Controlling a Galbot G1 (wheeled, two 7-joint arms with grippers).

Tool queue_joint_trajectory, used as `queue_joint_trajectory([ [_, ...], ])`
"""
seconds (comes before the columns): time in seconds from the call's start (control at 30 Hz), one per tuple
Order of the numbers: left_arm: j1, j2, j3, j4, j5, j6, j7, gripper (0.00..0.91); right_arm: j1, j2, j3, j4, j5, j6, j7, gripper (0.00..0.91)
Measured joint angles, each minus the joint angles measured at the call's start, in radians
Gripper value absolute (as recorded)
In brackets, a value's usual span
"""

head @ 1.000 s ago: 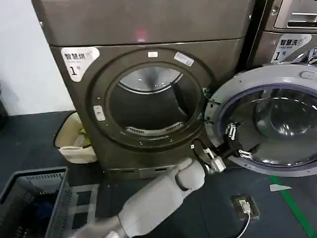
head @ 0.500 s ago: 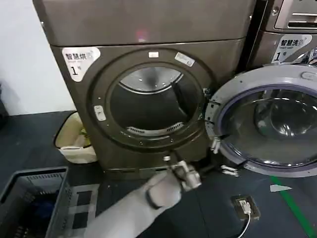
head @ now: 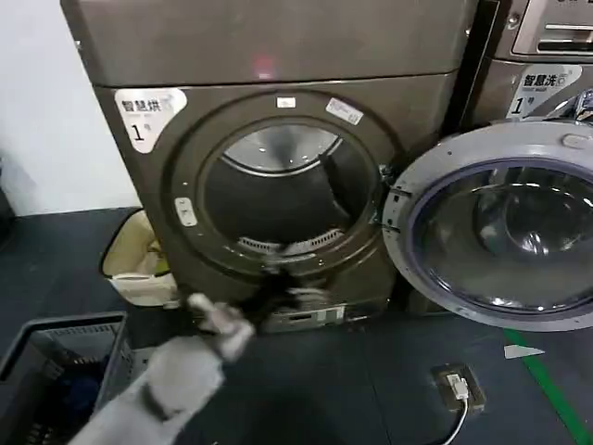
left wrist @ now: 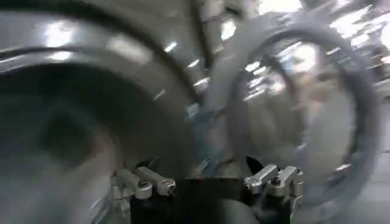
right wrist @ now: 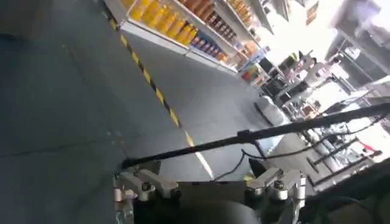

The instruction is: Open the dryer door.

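The head view was evenly and softly lit from above, with a small pink glare spot on the top panel of the dryer (head: 278,139) and pale reflections in the glass of the dryer door (head: 505,236), while the left gripper (head: 278,287) was smeared by motion blur. The left wrist view was dim and blurred all over, with bright streaks of glare on the metal. The right wrist view was dark on the floor (right wrist: 73,122) and washed out by strong light in its far bright corner.
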Motion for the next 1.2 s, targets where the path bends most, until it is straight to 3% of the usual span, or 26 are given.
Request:
queue_joint_trajectory([
  [0.33,0.232,0.127,-0.361,-0.019,-0.257,0.214,-0.002,0.907,0.033,0.010,0.001,0.000,0.004,-0.001,-0.007,0.907],
  [0.63,0.395,0.194,-0.633,0.054,-0.481,0.470,-0.177,0.907,0.042,0.010,0.020,0.007,0.050,-0.038,-0.021,0.907],
  [0.87,0.483,0.247,-0.739,0.138,-0.651,0.471,-0.316,0.907,0.053,0.025,0.026,0.019,0.072,-0.040,-0.023,0.907],
  [1.2,0.563,0.399,-0.736,0.249,-1.100,0.471,-0.626,0.907,0.060,0.023,0.026,0.024,0.090,-0.042,-0.023,0.907],
])
